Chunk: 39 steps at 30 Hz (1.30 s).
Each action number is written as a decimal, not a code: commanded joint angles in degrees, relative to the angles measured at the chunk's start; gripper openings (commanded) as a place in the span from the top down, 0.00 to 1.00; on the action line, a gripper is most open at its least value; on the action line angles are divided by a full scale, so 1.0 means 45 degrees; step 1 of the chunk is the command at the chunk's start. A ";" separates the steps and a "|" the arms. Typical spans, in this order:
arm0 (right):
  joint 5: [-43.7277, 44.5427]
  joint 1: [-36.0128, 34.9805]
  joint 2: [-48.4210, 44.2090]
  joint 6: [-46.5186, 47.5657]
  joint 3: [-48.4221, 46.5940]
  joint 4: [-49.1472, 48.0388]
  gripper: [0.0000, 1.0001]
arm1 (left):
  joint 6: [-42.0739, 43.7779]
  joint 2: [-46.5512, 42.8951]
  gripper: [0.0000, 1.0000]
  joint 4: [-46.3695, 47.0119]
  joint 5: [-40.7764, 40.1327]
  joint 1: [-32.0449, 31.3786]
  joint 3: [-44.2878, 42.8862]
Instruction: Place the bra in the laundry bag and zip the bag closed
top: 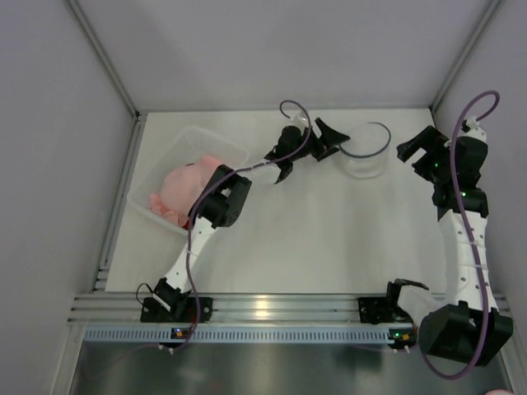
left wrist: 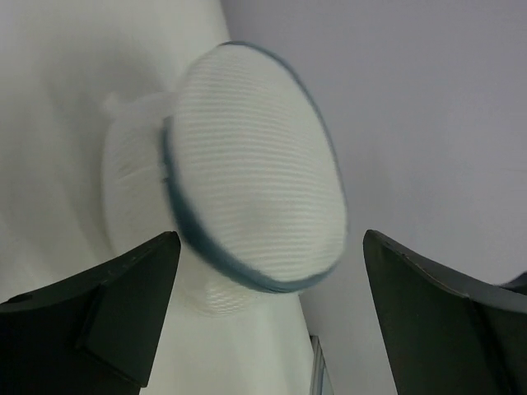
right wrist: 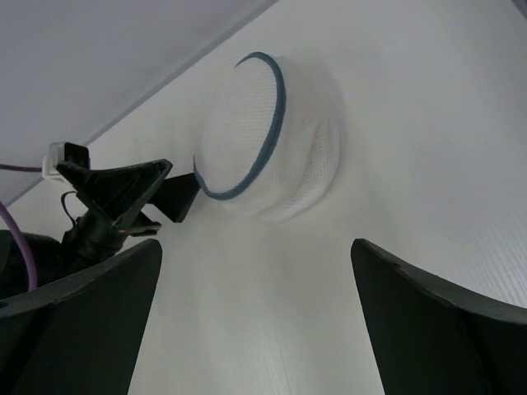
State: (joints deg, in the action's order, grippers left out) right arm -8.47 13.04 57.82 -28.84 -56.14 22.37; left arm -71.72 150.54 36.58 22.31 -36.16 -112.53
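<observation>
Laundry bag [top: 366, 152] near far edge of worktop [top: 313, 239], toward right corner, one half tilted up. Left gripper [top: 336, 140] spread wide just left of bag, nothing pinched. Right gripper [top: 416, 150] spread, just right of bag.

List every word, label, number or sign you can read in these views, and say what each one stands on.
None: no readable text shows in any view.
The laundry bag, the plastic bin, the pink cloth, the table, the left arm and the right arm show no lettering, label or number.
</observation>
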 commanded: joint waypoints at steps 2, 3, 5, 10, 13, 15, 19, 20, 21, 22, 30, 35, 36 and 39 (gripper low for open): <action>-0.1084 0.0130 0.0021 0.0490 -0.1605 -0.0148 0.01 | 0.2339 -0.4244 0.02 -0.0253 0.1410 0.0593 0.0707; -0.1357 0.0111 0.0118 0.0839 -0.2013 -0.0070 0.01 | 0.2731 -0.4815 0.02 -0.0721 0.1449 0.0846 0.1387; -0.2023 0.0111 0.0314 0.1173 -0.2541 0.0281 0.00 | 0.4597 -0.6514 0.02 -0.2397 0.1372 0.1159 0.1860; -0.2880 0.0111 -0.0074 0.1994 -0.3053 -0.0046 0.01 | 1.0461 -0.9542 0.02 -1.1097 -0.1454 0.1767 0.1784; -0.3078 0.0111 -0.0895 0.1956 -0.2428 -0.1256 0.01 | 1.2245 -1.1689 0.01 -1.3646 -0.4945 0.1922 0.2893; -0.3176 0.0111 -0.1381 0.1975 -0.2078 -0.1552 0.01 | 1.2617 -1.3661 0.01 -1.3870 -0.7140 0.2155 0.4740; -0.3526 0.0111 -0.2087 0.2053 -0.0731 -0.2548 0.01 | 1.2189 -1.6397 0.02 -1.5236 -0.7028 0.3891 0.7071; -0.3644 0.0111 -0.2184 0.2073 -0.0418 -0.2801 0.01 | 1.2324 -1.7640 0.02 -1.5238 -0.7162 0.4205 0.7734; -0.3781 0.0111 -0.2533 0.2131 0.0629 -0.2919 0.01 | 1.2441 -1.8909 0.02 -1.5083 -0.7956 0.4556 0.9230; -0.3724 0.0111 -0.2537 0.2132 0.0639 -0.2920 0.01 | 1.2442 -1.8922 0.02 -1.5081 -0.8544 0.4559 0.9902; -0.3392 0.0110 -0.5133 0.1761 0.5323 -0.5221 0.01 | 1.1056 -2.4271 0.01 -1.4614 -0.9682 0.4579 1.4300; -0.3411 0.0091 -0.4745 0.1877 0.5308 -0.5147 0.01 | 1.1056 -2.4333 0.01 -1.4125 -0.9742 0.4579 1.4441; -0.3450 0.0091 -0.4609 0.1878 0.5191 -0.5147 0.01 | 1.1056 -2.4197 0.01 -1.4105 -0.9819 0.4579 1.4382; -0.3489 0.0091 -0.4588 0.1936 0.5112 -0.5244 0.01 | 1.0919 -2.3942 0.01 -1.3910 -1.0191 0.4560 1.4459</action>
State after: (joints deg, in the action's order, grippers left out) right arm -23.83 13.06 37.08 -20.73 -30.15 4.01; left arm -21.56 41.69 -29.76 -21.15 -15.51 -47.77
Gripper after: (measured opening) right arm 0.993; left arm 0.985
